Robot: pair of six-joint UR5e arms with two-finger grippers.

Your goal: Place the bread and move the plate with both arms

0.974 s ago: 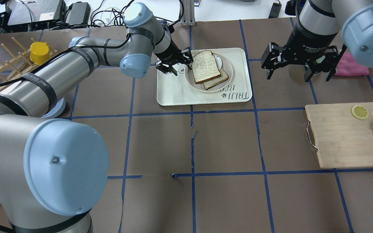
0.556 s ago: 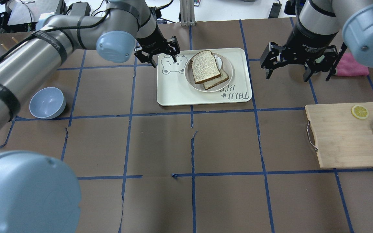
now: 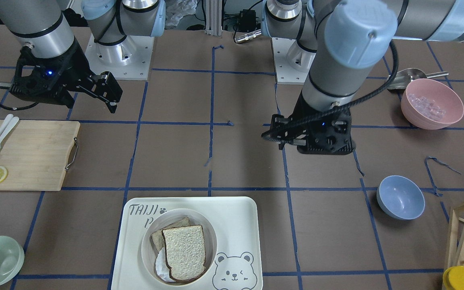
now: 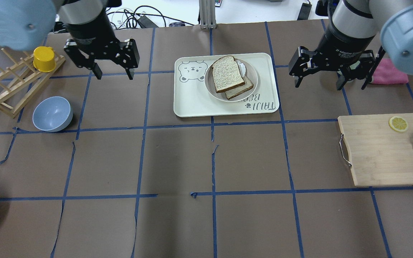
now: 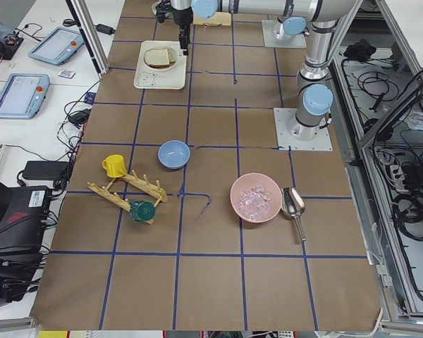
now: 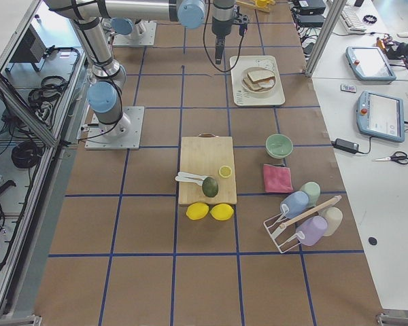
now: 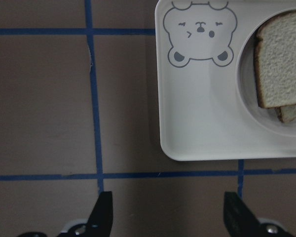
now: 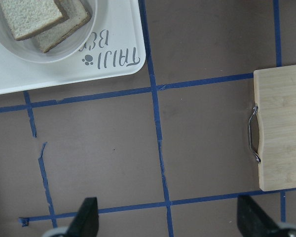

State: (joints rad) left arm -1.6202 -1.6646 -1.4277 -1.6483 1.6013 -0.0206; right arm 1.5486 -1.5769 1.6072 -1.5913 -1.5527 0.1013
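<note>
The bread [image 4: 227, 74] lies in the round cream plate [image 4: 252, 71], on top of a smaller, tanner slice [image 4: 241, 89]. The plate stands on a cream tray with a bear drawing [image 4: 192, 104]. My left gripper [image 4: 114, 74] is open and empty, above the table well to the left of the tray. My right gripper [image 4: 330, 84] is open and empty, above the table to the right of the tray. The left wrist view shows the bread [image 7: 281, 59] at its upper right. The right wrist view shows the bread [image 8: 27, 17] at its upper left.
A blue bowl [image 4: 52, 114] and a wooden rack [image 4: 2, 86] with a yellow cup [image 4: 44, 58] are at the left. A cutting board [image 4: 378, 150] with a lemon slice, an avocado and white cutlery is at the right. A pink cloth [image 4: 389, 73] lies behind my right gripper.
My left arm has drawn back from beside the plate, far to the left, with its gripper open and empty. The bread, the plate and my right arm have not moved.
</note>
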